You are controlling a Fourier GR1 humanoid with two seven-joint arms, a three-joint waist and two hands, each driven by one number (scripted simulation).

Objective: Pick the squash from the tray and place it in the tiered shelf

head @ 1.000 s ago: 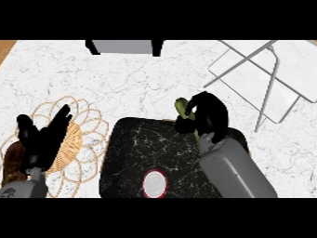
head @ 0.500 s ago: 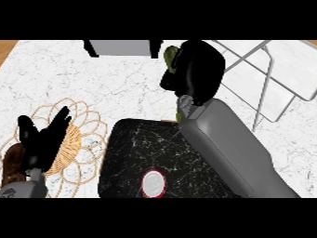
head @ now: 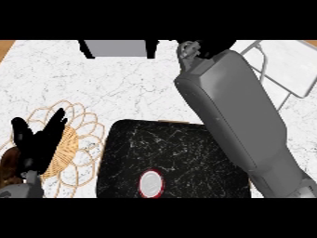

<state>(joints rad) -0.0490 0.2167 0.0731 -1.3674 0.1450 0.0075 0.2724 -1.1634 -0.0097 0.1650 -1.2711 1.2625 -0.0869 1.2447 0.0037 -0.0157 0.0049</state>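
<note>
My right forearm (head: pixel 236 116) stretches up across the counter, and my right hand (head: pixel 205 47) shows only partly at the view's top edge, just left of the tiered shelf (head: pixel 291 69), a white wire rack at the upper right. The hand's fingers look curled, and the squash is hidden inside it. The black marbled tray (head: pixel 181 153) lies low in the middle with no squash on it. My left hand (head: pixel 41 139) rests open at the lower left, fingers up.
A small round dish with a red rim (head: pixel 150 184) sits at the tray's near edge. A woven wicker mat (head: pixel 75 139) lies under my left hand, with a brown object (head: pixel 8 165) at its left. A grey box (head: pixel 120 48) stands at the back.
My right hand lifted the green squash off the tray's far corner and carried it up and away toward the shelf. The arm is now far more stretched out. The left hand stayed still.
</note>
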